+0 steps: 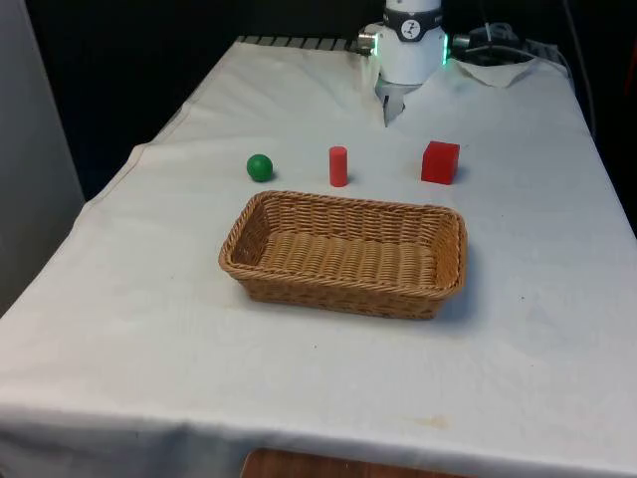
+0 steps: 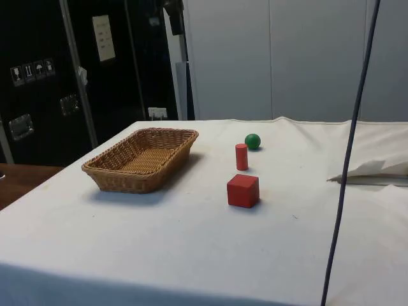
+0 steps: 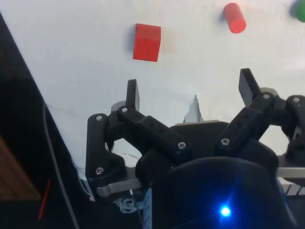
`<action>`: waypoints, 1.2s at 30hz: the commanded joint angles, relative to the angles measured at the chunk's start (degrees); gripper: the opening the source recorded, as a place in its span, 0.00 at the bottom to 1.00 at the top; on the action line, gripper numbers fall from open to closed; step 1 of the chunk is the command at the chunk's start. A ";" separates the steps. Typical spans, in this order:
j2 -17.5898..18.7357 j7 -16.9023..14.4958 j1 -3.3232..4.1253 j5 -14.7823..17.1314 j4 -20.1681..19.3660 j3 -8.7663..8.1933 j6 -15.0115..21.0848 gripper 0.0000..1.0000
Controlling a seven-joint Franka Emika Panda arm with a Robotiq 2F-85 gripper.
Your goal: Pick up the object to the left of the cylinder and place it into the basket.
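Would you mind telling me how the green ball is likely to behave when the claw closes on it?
The green ball is round and sits free on the cloth, so it will probably roll if nudged. It looks solid, smooth and small, so it may slip unless the open claw closes centred.

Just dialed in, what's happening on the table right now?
Nothing is picked up yet. The gripper hangs open and empty above the cloth, away from the objects. The green ball, red cylinder and red cube stand in a row behind the wicker basket, which holds nothing.
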 commanded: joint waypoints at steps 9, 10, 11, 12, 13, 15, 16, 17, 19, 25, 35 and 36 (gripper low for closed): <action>-2.64 1.60 0.29 -1.03 -5.96 1.32 4.87 1.00; -2.86 1.78 0.29 -1.09 -6.70 1.55 5.50 1.00; -3.44 2.01 0.29 -1.26 -8.02 1.89 6.65 1.00; -2.29 1.09 0.00 -0.17 -6.82 1.78 5.44 1.00; -3.67 2.18 0.29 -1.32 -8.71 2.06 7.28 1.00; -4.18 2.52 0.23 -1.55 -10.03 2.46 8.42 1.00; -4.70 2.92 0.23 -1.89 -11.34 2.81 9.51 1.00; -4.98 3.09 0.17 -2.01 -12.09 2.98 10.14 1.00; -4.41 2.41 0.00 -1.20 -11.92 3.09 9.63 1.00; -7.05 4.35 0.11 -3.27 -17.02 4.13 14.04 1.00; -10.26 6.76 -0.06 -6.19 -24.35 5.44 19.31 1.00; -10.54 7.05 -0.06 -6.53 -24.92 5.56 19.77 1.00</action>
